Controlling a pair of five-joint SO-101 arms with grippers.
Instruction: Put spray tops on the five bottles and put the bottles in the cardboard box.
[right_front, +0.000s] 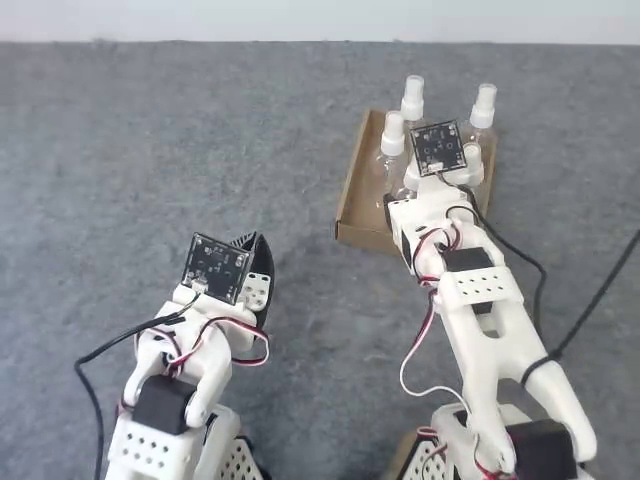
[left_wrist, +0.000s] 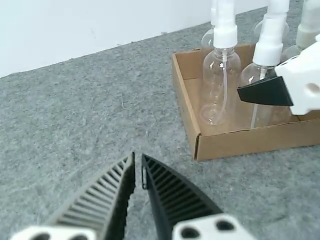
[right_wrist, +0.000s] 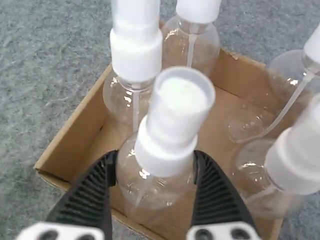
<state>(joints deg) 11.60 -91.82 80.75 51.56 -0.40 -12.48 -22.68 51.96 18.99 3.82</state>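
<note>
The cardboard box (right_front: 350, 190) sits on the grey felt at the right, holding several clear bottles with white spray tops (right_front: 412, 97). My right gripper (right_wrist: 153, 175) is down over the box's near side. Its two black fingers (right_wrist: 100, 185) press against the shoulders of a capped bottle (right_wrist: 172, 120) that stands inside the box (right_wrist: 70, 145). In the left wrist view one of those fingers (left_wrist: 265, 92) crosses that bottle (left_wrist: 256, 70). My left gripper (right_front: 250, 245) is raised over the felt left of the box (left_wrist: 240, 142), fingers together (left_wrist: 138, 162) and holding nothing.
Grey felt covers the table, with open room to the left of and behind the box. A pale wall runs along the far edge. Cables trail from both arms near the front edge.
</note>
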